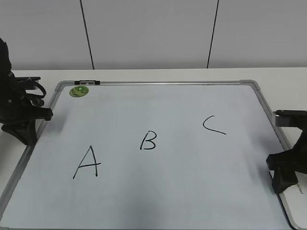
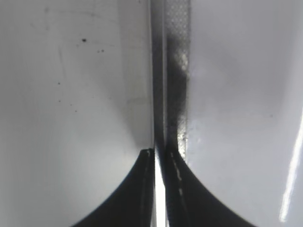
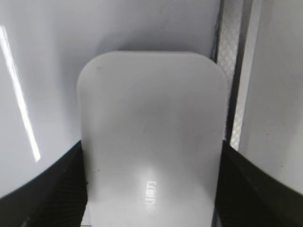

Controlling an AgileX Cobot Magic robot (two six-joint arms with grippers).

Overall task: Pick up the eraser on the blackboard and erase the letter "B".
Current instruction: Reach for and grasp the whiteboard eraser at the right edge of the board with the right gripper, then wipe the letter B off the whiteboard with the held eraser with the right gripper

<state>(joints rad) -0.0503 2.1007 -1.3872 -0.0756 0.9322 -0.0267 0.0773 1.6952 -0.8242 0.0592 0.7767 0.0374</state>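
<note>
On the blackboard (image 1: 192,182), eraser (image 3: 151,151) seemingly between right gripper (image 3: 151,208) fingers

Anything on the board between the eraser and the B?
Nothing visible. The eraser sits at the blackboard's lower right edge between the right end effector's fingers. The surface from there to the letter "B" is bare; "C" lies above that line.

exterior view looks down at a slant over the blackboard (image 1: 192,191); each wrist view faces straight down, very near its surface; both show the frame edge.
</note>
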